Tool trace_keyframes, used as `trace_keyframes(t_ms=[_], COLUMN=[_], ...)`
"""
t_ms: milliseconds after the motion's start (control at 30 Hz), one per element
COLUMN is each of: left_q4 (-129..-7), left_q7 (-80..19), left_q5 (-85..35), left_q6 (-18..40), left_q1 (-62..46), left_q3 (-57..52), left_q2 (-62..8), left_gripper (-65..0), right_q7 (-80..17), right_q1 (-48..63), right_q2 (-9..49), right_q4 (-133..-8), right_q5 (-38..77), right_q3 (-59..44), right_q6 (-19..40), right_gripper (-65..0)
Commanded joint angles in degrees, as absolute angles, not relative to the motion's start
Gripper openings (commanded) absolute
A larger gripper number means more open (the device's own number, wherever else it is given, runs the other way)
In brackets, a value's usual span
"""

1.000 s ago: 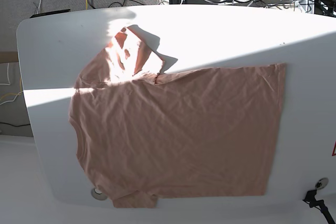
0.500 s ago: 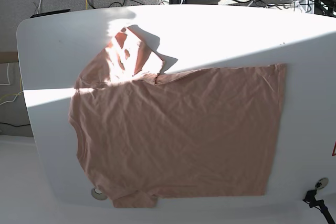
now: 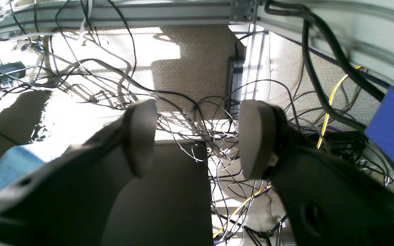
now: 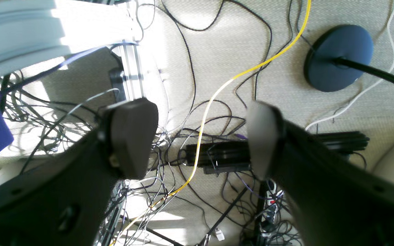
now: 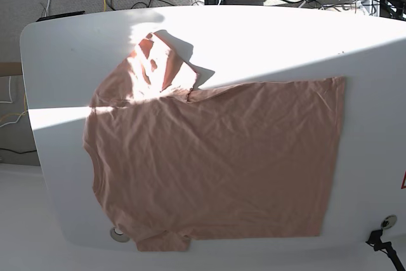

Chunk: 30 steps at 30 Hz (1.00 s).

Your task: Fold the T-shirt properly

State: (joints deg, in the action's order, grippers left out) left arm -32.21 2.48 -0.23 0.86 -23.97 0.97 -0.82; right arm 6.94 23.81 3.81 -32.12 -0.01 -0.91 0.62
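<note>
One salmon-pink T-shirt (image 5: 216, 163) in the base view, spread mostly flat on the white surface (image 5: 266, 42); straight hem toward that view's right edge, collar side toward its left; upper sleeve (image 5: 162, 65) folded back over itself and lit by a bright patch of sun, lower sleeve (image 5: 163, 241) poking past the near rim of the surface; lots of small wrinkles across the body; no arm over the cloth anywhere in this view.

Over to the left wrist view: left gripper (image 3: 197, 140) with its fingers (image 3: 139, 133) spread wide, gripping nothing; just carpet and a mess of black cables (image 3: 200, 136) below, plus a yellow cable (image 3: 330, 99) off to one side and an aluminium frame rail (image 3: 115, 13) along the top; no shirt visible here.

Right wrist view, pretty much the same deal: right gripper (image 4: 197, 140) released, fingers (image 4: 132, 136) well apart and empty; yellow cable (image 4: 217, 92) running between them on the floor, round dark stand base (image 4: 337, 58) up in the corner, black power strip (image 4: 217, 155) lower down; no shirt here either.
</note>
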Motion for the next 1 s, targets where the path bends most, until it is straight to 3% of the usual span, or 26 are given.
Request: trace_keyframes(t_ms=[0,600,967], left_q4=[-35.8,-68.9,-90.2], left_q7=[2.4,2.4,2.2], left_q5=[-0.3,-0.4,-0.4], left_q6=[0.9,0.9,1.0], left_q1=[-26.3,-50.9,-61.9], left_q3=[1.0,0.7,-7.6], left_q2=[-0.9,-6.7,-7.7], left_gripper=[-29.2,-29.6,-29.6], right_q7=[7.3,3.2,0.2], right_q1=[26.3,51.4,63.3], right_q2=[4.1,4.1,3.8], right_q4=[-36.0,-74.8,-97.9], right_q5=[0.0,0.0,0.0], right_q3=[-0.9,-0.7,-0.7], right_q6=[1.0,1.0,0.7], right_gripper=[-24.4,-24.5,-24.5])
